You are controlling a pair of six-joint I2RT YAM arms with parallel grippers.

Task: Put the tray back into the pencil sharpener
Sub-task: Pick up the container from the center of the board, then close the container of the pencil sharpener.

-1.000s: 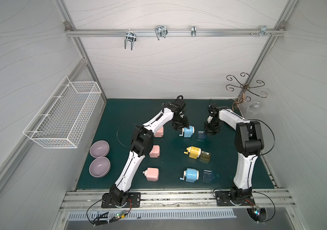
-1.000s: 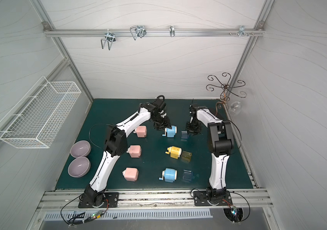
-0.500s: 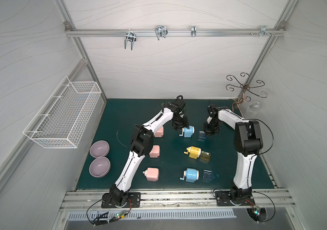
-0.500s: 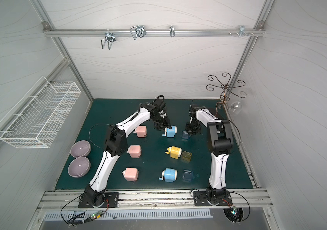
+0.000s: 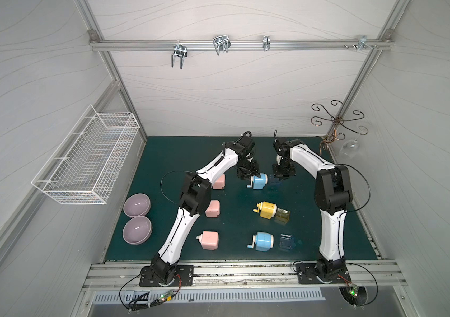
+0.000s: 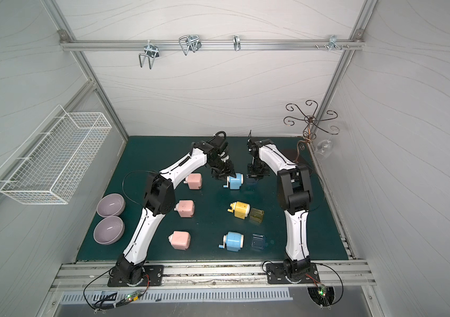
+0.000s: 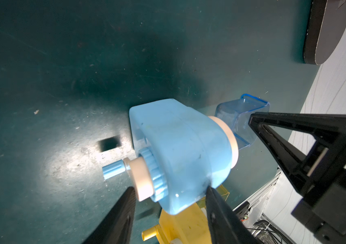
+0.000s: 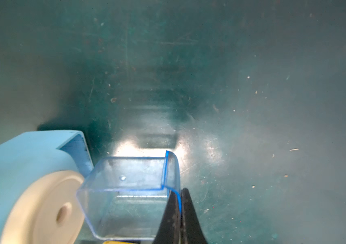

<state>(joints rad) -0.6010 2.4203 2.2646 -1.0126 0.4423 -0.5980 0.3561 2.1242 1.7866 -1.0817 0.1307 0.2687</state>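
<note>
Clear blue tray point(image 8: 125, 186) in right gripper point(image 8: 181, 191), beside blue sharpener point(image 7: 180, 152)

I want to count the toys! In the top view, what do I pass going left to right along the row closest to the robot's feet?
purple bowl → pink pencil sharpener → blue pencil sharpener → clear blue tray

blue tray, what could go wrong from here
The right tool pinches only a thin wall of the blue tray, so it may pivot or slip. Its corner sits by the white face of the blue sharpener; pushed like this it could jam, or shove the sharpener within the left tool.
</note>
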